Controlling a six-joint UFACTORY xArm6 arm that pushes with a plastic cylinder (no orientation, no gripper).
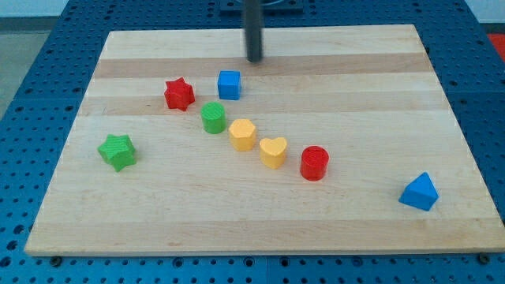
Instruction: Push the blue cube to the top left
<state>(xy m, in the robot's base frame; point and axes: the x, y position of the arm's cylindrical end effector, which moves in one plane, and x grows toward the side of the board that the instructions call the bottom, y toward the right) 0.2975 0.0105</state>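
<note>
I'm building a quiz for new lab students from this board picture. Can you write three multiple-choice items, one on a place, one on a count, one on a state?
1. Where is my tip relative to the blue cube?
A. toward the view's top and right of it
B. at the view's bottom left of it
C. resting on top of it

2. How many red blocks are on the board?
A. one
B. two
C. four

3. Is my tip touching the blue cube?
A. yes, pressed against it
B. no, bare wood shows between them
C. the cube is hidden

Answers: 1 A, the rod ends above and right of the cube. 2 B, a red star and a red cylinder. 3 B, a gap is visible.
</note>
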